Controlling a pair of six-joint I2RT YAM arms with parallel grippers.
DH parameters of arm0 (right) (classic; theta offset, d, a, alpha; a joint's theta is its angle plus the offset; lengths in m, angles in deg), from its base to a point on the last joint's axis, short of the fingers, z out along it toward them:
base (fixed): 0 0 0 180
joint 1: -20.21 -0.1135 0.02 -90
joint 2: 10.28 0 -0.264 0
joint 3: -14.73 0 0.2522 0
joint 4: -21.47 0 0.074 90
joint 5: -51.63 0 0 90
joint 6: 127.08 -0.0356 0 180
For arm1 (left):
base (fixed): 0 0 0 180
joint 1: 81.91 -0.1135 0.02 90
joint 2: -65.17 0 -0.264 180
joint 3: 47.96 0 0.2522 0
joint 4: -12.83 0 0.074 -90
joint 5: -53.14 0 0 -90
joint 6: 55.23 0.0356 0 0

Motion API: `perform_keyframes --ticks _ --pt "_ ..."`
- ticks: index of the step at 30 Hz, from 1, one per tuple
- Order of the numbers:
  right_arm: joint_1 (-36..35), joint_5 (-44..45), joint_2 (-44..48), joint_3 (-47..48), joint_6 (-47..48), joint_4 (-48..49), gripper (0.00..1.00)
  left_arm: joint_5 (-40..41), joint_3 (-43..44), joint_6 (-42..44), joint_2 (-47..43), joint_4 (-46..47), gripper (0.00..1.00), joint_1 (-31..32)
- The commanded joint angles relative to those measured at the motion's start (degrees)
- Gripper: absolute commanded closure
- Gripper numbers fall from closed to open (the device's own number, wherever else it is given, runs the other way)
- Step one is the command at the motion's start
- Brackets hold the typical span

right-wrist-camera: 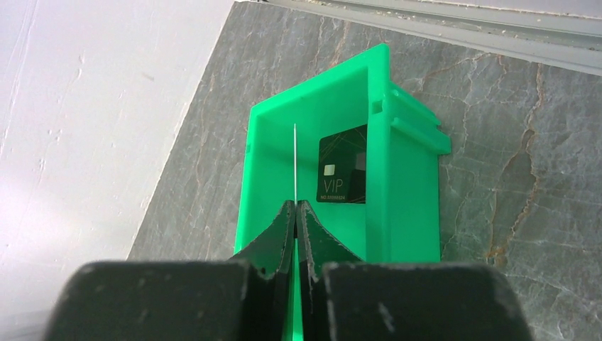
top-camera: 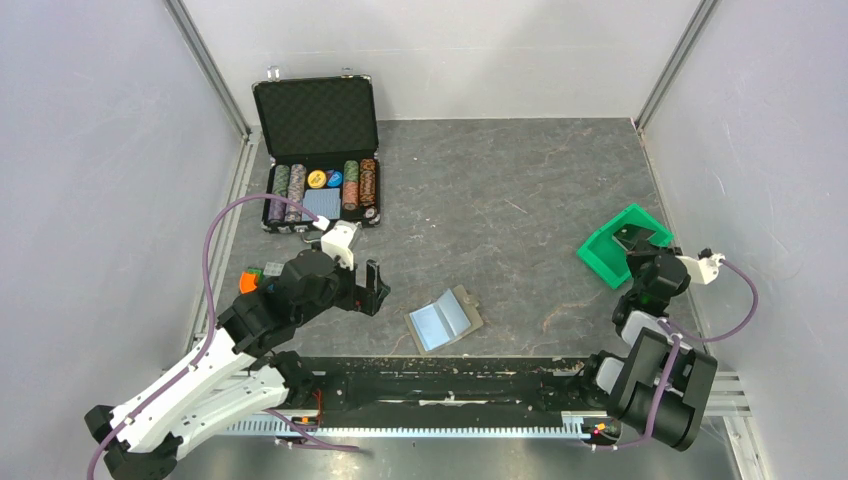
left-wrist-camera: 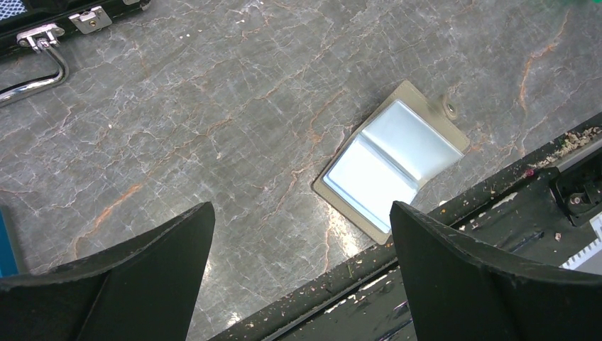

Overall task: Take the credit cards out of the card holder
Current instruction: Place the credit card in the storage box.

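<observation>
The tan card holder [top-camera: 445, 320] lies spread open on the grey table near the front edge, showing two pale-blue panels; it also shows in the left wrist view [left-wrist-camera: 394, 160]. My left gripper [top-camera: 378, 290] is open and empty, above the table just left of the holder [left-wrist-camera: 302, 213]. My right gripper [top-camera: 640, 255] is shut [right-wrist-camera: 295, 206] on a thin card [right-wrist-camera: 294, 163] seen edge-on, held upright over the green bin [right-wrist-camera: 263, 163]. A black VIP card [right-wrist-camera: 341, 170] lies inside the bin.
The green bin [top-camera: 600, 250] stands at the right near the wall. An open black chip case [top-camera: 318, 150] stands at the back left; its handle shows in the left wrist view [left-wrist-camera: 32, 71]. A small coloured cube [top-camera: 255, 277] lies by the left arm. A black rail [top-camera: 450, 380] runs along the front edge.
</observation>
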Motion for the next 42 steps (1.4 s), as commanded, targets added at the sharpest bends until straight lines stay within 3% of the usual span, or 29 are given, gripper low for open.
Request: perform_keyframes --ticks 1,21,42 --pt "0.4 0.7 -1.9 -0.3 0.1 6.5 1.00 -0.1 0.2 2.9 -0.4 0.6 0.00 0.2" --pt "0.4 0.4 -10.7 -0.7 -0.8 15.5 1.00 0.0 0.1 3.0 -0.4 0.6 0.00 0.2" --pt "-0.8 3.6 -12.0 3.5 5.8 9.3 1.00 -0.4 0.2 3.0 0.0 0.6 0.00 0.2"
